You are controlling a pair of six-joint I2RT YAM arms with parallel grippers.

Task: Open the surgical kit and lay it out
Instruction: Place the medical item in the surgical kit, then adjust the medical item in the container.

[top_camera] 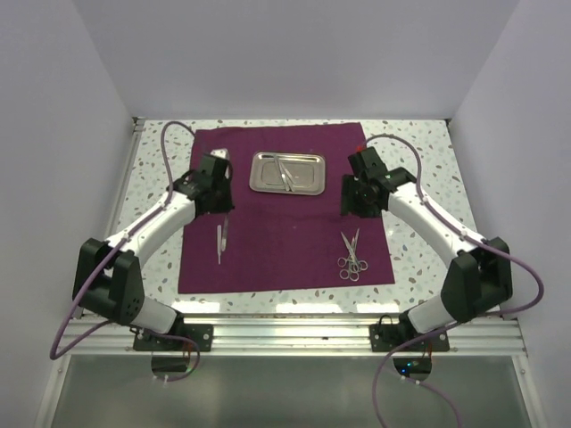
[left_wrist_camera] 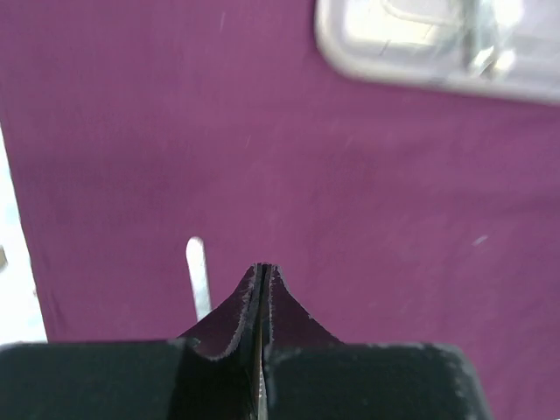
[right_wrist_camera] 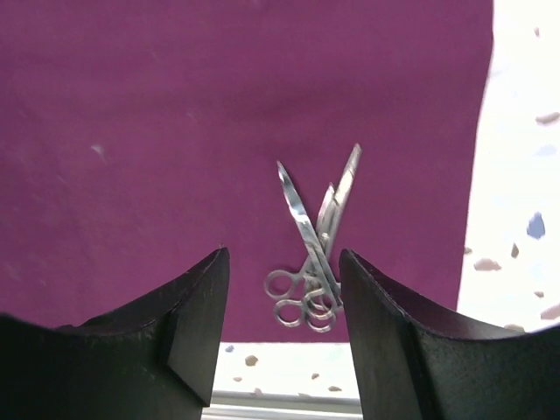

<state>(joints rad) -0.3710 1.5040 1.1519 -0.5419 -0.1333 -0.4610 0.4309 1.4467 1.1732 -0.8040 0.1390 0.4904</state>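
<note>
The maroon cloth (top_camera: 285,241) lies spread flat on the table. The steel tray (top_camera: 286,172) stands on its far middle with slim instruments in it; its edge shows in the left wrist view (left_wrist_camera: 367,61). Tweezers (top_camera: 221,242) lie on the cloth's left side. Two crossed ring-handled scissors (top_camera: 351,254) lie at its right front and show in the right wrist view (right_wrist_camera: 311,254). My left gripper (top_camera: 220,174) (left_wrist_camera: 262,265) is shut above the cloth, left of the tray. A slim silver instrument (left_wrist_camera: 198,280) lies below it, towards the near edge. My right gripper (top_camera: 352,207) (right_wrist_camera: 283,252) is open and empty, right of the tray.
The speckled white table (top_camera: 428,169) shows around the cloth, with white walls on three sides. A metal rail (top_camera: 294,332) runs along the near edge by the arm bases. Purple cables loop off both arms.
</note>
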